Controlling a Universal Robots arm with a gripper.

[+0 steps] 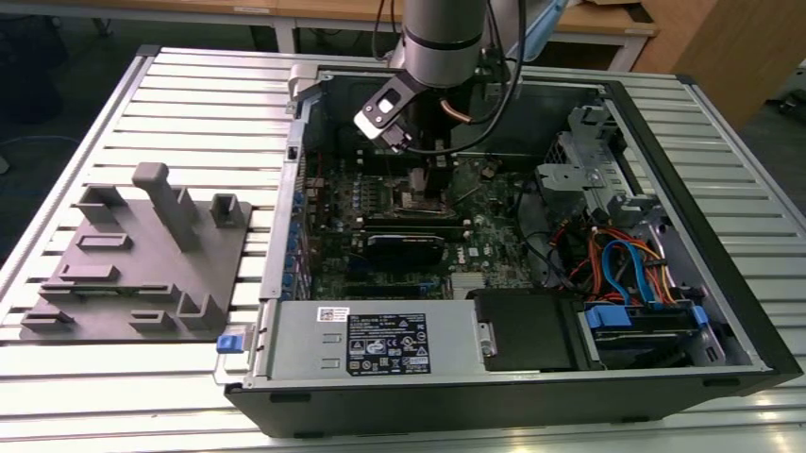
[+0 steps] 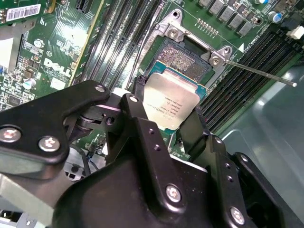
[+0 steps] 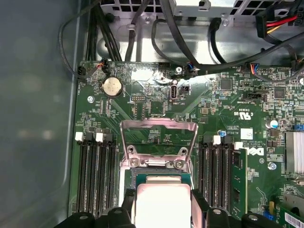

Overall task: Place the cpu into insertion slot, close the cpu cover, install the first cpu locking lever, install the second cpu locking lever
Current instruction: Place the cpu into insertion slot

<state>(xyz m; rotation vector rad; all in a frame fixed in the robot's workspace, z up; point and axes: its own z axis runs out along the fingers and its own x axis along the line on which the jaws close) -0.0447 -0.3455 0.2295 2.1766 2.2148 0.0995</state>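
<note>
One cpu (image 2: 171, 99), one insertion slot (image 2: 189, 59), one cpu cover (image 3: 159, 142), two thin lever rods (image 2: 259, 72) in sight. My gripper (image 2: 167, 107) is clamped on the cpu by two opposite edges. Chip is square, so no long axis – metal top faces up, roughly level, over the slot's near part, not seated. Cover stands open, tilted up off the slot. Eight black memory slots (image 3: 95, 175) – four each side of the socket
</note>
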